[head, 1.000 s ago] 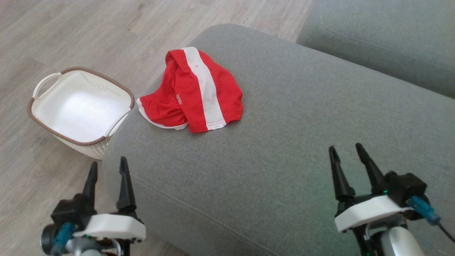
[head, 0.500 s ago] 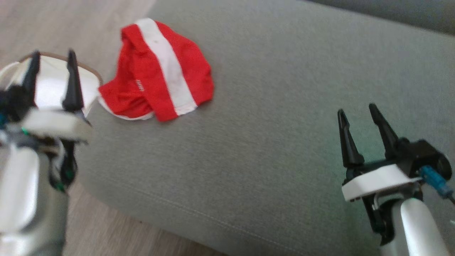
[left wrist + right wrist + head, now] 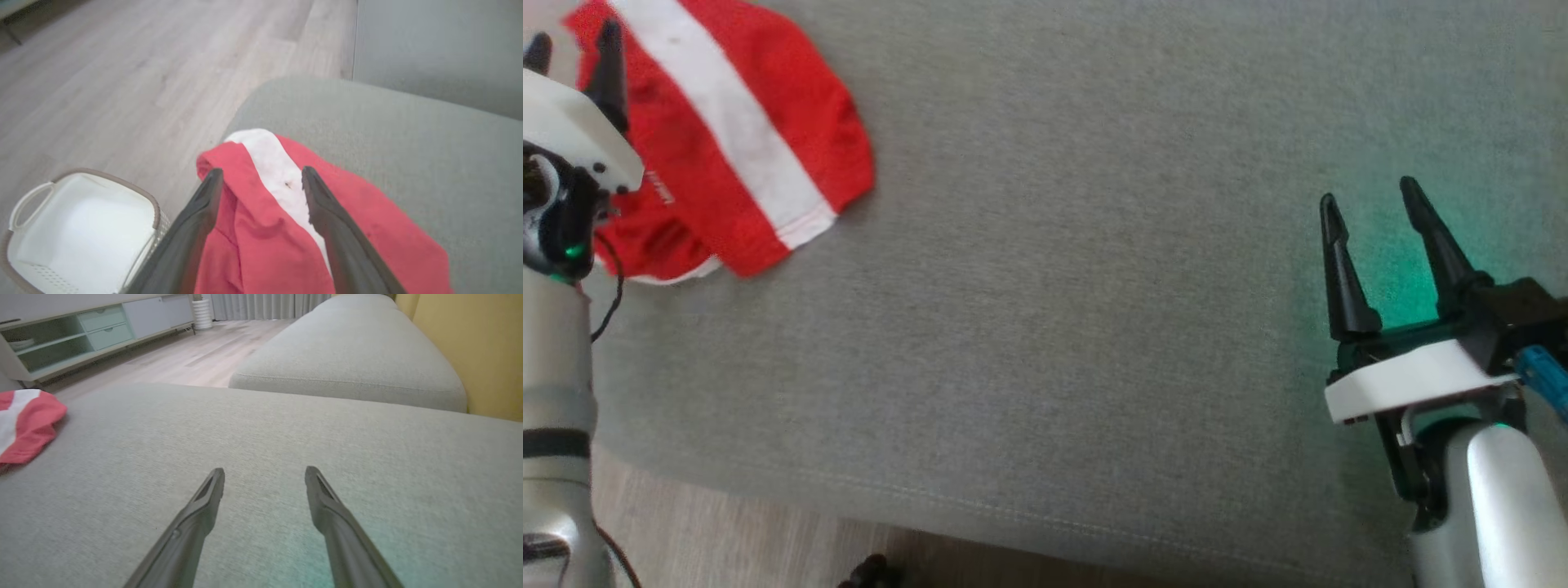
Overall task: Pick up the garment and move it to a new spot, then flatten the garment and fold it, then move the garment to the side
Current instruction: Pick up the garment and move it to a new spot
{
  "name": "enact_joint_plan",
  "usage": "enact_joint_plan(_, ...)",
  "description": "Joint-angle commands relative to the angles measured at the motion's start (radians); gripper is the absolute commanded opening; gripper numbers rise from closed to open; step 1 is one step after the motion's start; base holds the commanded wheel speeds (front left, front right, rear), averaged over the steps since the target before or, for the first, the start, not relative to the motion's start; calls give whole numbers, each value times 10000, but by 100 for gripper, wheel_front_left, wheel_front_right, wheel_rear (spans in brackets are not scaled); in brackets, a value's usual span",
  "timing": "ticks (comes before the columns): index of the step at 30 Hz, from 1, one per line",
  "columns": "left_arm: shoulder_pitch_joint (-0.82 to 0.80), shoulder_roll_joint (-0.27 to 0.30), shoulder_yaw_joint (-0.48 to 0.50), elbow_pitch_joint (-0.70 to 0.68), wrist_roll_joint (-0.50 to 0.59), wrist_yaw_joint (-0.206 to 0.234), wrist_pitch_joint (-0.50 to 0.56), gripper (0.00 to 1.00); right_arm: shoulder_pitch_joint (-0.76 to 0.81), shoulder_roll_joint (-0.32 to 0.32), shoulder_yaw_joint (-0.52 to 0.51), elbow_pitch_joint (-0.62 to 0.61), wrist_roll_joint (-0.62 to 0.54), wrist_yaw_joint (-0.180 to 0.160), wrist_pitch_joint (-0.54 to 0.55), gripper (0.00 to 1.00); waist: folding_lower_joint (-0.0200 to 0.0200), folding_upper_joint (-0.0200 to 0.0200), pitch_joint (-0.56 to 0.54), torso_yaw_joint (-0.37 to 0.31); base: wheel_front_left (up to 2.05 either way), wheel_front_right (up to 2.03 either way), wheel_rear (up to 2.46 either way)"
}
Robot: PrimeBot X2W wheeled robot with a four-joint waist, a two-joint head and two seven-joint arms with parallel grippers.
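Red garment (image 3: 800, 122) with broad white stripe and white hem trim, crumpled at left end of grey sofa cushion (image 3: 1054, 286), left gripper (image 3: 574, 41) spread wide over it, grasping nothing, right gripper (image 3: 1369, 192) released, well apart over cushion

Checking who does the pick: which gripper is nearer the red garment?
Left. The left gripper hangs open directly over the red garment; the right gripper is open, far from it across the grey cushion.

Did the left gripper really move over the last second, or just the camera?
Yes. Against the garment, the left gripper has gone forward: it was well short of it, and now it hangs open over the red cloth.
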Motion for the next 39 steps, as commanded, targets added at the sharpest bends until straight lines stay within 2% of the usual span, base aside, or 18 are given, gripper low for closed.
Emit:
enact_joint_plan(1,-309,649,264,-5,-37,-34,156,100,-293,-28,238,-416,-71,65,-4,100,-3,0,406,-356,0,0,0)
enact_joint_plan(9,-699,604,199,1195,-138,206,741,100,-345,-28,224,-396,-31,65,-66,100,-3,0,552,-414,0,0,0)
enact_joint_plan(10,-763,564,159,1364,-149,216,729,97,-367,-28,250,-372,-13,65,-84,100,-3,0,555,-402,0,0,0)
enact_joint_plan(11,-793,531,159,1432,-176,211,680,75,-376,-28,268,-363,-5,65,-93,100,-3,0,552,-397,0,0,0)
enact_joint_plan(13,-824,427,157,1564,-241,200,562,10,-398,-28,314,-334,14,65,-120,100,-3,0,532,-389,0,0,0)
enact_joint_plan(14,-830,376,152,1639,-292,163,523,0,-409,-28,339,-309,27,65,-134,100,-3,0,514,-392,0,0,0)
enact_joint_plan(18,-869,277,126,1840,-437,5,153,0,-459,-28,411,-219,78,65,-190,100,-3,0,411,-437,0,0,0)
enact_joint_plan(28,-1246,455,-109,1657,-446,-228,-924,0,-354,-28,383,138,333,65,-493,100,-3,0,-397,-600,0,0,0)
enact_joint_plan(34,-1337,416,-694,892,-342,-357,-1464,0,-212,-28,419,599,692,65,-796,100,-3,0,-1264,-768,0,0,0)
enact_joint_plan(39,-1272,308,-1421,-142,-372,-400,-1464,0,-62,-28,432,992,1009,65,-1066,100,-3,0,-1994,-1080,0,0,0)
